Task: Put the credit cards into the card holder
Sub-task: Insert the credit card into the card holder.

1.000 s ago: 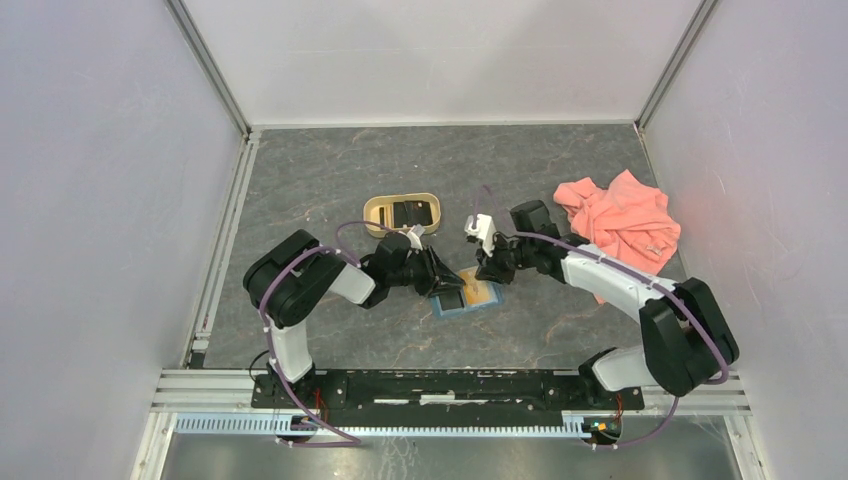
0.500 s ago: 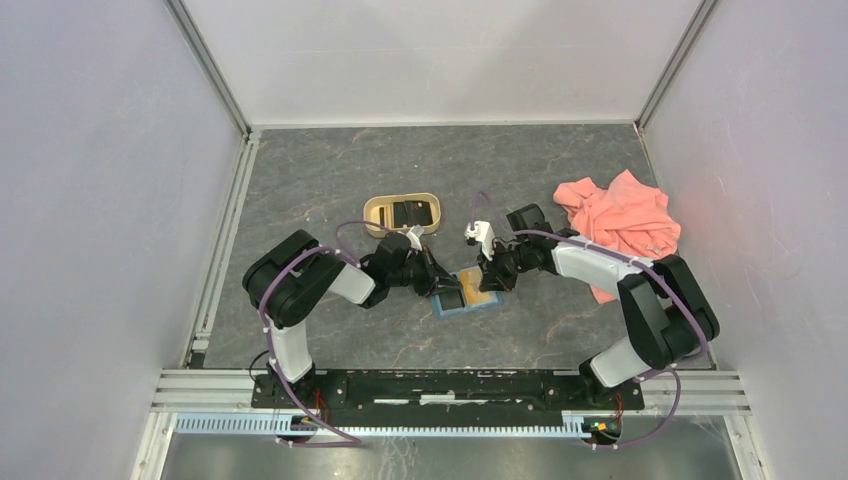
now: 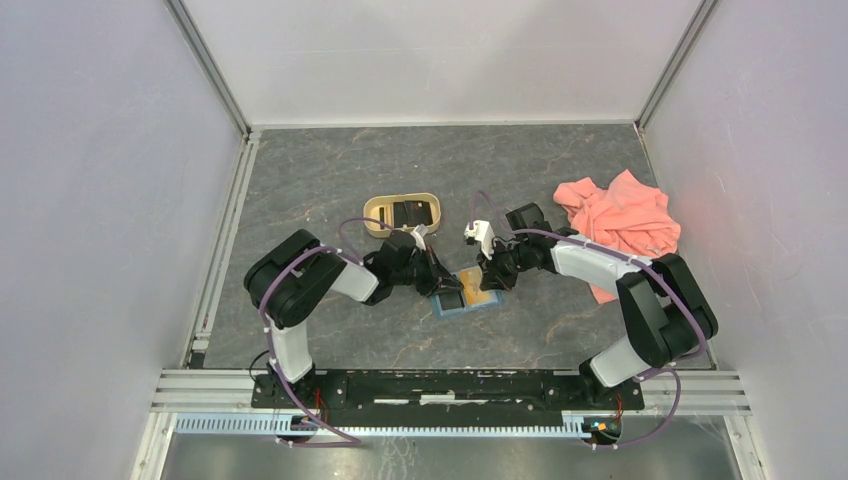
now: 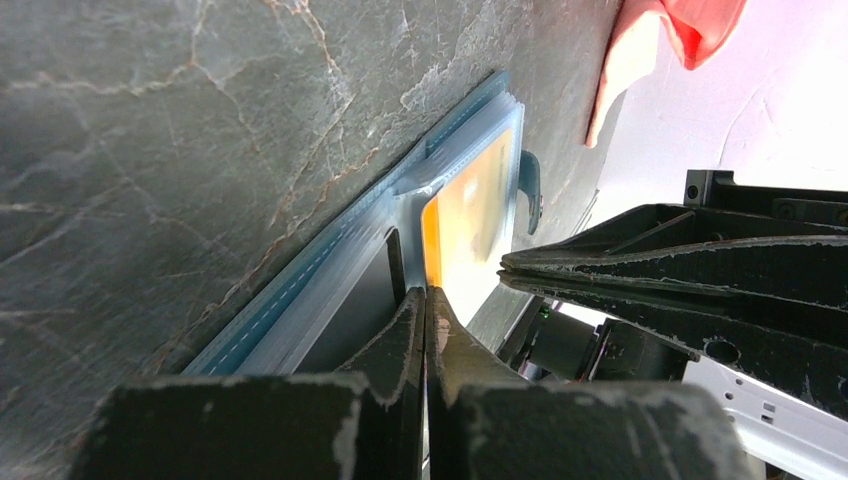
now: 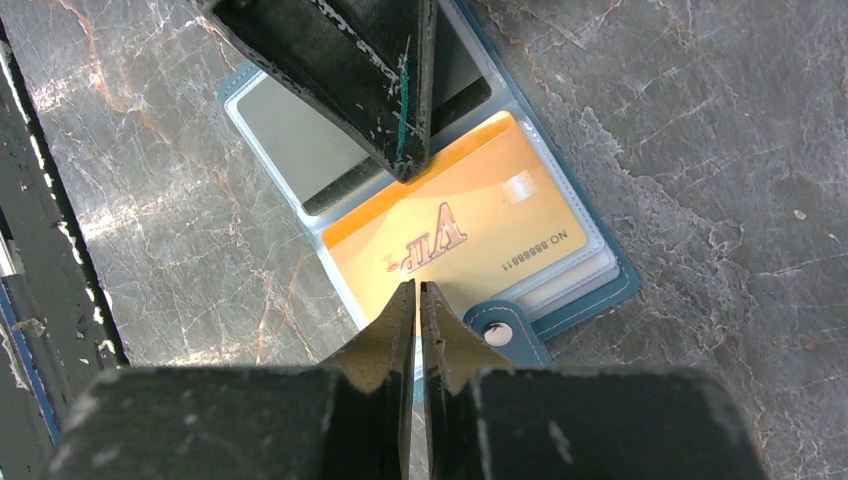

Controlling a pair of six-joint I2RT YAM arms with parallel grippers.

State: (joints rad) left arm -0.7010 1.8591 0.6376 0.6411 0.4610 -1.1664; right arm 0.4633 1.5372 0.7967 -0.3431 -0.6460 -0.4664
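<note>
Left pincer [image 4: 425, 297], closed, pins the open card holder [image 5: 522, 342] at its fold, mid-bench [image 3: 330, 180]. Right pincer [image 5: 417, 287], seemingly closed too, rests its tips on the yellow card [image 5: 470, 225], likely seating it. Next: push the card fully home.

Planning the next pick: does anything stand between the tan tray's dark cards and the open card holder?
Yes. The shut left gripper lies across that path, its tip over the card holder; the shut right gripper points there too.
</note>
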